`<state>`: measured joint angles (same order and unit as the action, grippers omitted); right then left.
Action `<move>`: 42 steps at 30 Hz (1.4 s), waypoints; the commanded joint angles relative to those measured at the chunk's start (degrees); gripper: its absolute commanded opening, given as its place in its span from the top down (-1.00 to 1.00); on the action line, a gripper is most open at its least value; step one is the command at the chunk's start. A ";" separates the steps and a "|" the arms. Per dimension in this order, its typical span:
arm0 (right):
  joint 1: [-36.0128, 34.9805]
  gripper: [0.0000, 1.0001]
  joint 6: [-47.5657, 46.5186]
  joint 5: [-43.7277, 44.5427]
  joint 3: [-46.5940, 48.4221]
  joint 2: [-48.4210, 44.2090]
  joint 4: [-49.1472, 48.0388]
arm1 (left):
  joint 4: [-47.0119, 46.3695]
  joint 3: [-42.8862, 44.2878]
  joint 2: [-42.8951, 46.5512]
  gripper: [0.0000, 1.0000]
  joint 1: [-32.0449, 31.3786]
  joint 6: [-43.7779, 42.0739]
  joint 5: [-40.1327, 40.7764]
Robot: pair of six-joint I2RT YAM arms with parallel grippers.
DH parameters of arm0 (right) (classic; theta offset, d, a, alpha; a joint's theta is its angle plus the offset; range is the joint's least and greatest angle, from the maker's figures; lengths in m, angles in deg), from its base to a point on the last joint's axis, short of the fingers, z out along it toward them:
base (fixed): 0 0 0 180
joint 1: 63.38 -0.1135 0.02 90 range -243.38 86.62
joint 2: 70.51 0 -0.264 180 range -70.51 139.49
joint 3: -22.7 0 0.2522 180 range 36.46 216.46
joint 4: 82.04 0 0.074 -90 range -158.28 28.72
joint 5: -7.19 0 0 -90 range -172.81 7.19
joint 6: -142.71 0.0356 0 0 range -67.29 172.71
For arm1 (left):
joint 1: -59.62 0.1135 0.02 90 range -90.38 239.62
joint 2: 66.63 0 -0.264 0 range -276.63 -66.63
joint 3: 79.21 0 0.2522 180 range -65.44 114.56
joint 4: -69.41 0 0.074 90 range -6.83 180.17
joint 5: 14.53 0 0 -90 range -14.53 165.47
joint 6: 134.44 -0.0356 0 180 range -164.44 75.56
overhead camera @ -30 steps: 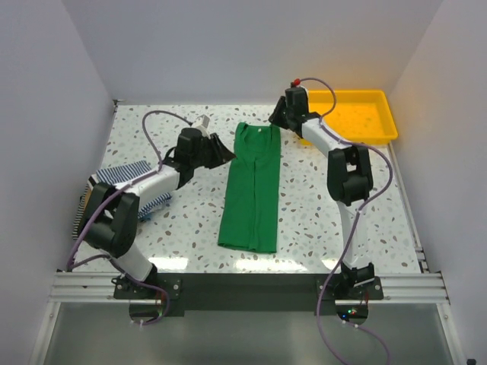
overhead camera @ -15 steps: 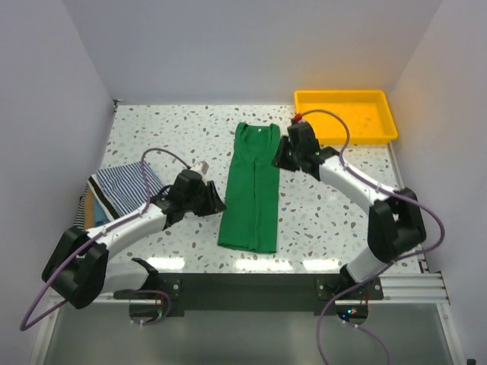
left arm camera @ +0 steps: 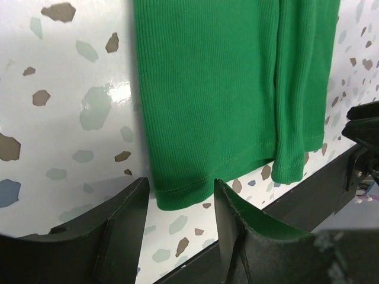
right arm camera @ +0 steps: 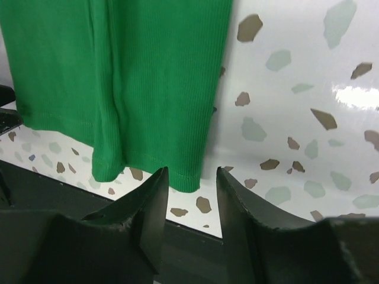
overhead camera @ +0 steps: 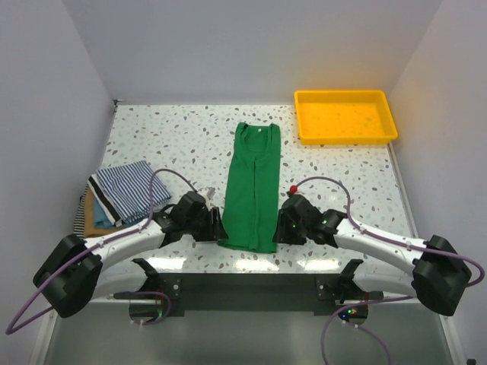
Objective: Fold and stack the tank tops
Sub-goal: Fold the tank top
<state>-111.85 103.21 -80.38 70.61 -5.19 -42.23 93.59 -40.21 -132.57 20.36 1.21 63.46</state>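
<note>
Both arms have come back from the far side to the near edge of the table (overhead camera: 342, 182). Now the left gripper (overhead camera: 215, 223) and the right gripper (overhead camera: 280, 228) stand open, one at each hem corner of the green tank top (overhead camera: 253, 182), which lies flat in the middle. Its ribbed cloth looks light and limp, so pinch the corners themselves. The hem is near the table edge; free room lies beyond.

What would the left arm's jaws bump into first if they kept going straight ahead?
Most likely the green top: its bottom corner lies right ahead of the open jaws, though their height above it is unclear.
</note>
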 commanded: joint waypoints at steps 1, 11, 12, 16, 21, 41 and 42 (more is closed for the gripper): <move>-1.62 0.13 5.30 1.87 -2.15 -1.77 -0.11 | -1.19 -0.98 -0.86 -0.06 -1.07 1.81 -0.04; -5.05 0.07 8.56 2.31 -3.39 0.86 -2.74 | 2.50 -1.15 -1.83 -0.02 -5.12 5.94 7.53; -5.32 0.07 8.74 2.31 -3.56 1.30 -3.27 | 2.51 -1.15 -2.18 -0.02 -5.12 6.03 7.88; -7.25 0.06 9.97 2.04 -4.00 3.58 -5.47 | 2.42 -1.33 -3.24 0.00 -5.38 5.77 8.76; -7.96 0.06 10.06 2.40 -3.83 6.48 -6.44 | 2.59 -0.98 -5.78 0.11 -6.17 5.50 9.81; -21.83 1.00 15.23 10.83 -1.54 1.13 8.57 | 11.10 -4.84 3.00 1.00 -22.51 17.28 11.74; -23.85 1.00 16.20 11.18 -1.46 -1.14 9.72 | 12.60 -4.76 5.53 1.00 -23.39 17.98 11.83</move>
<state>-131.74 114.82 -74.10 67.50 -2.00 -41.21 96.51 -43.66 -130.14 -0.17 15.07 73.54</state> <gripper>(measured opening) 0.026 0.037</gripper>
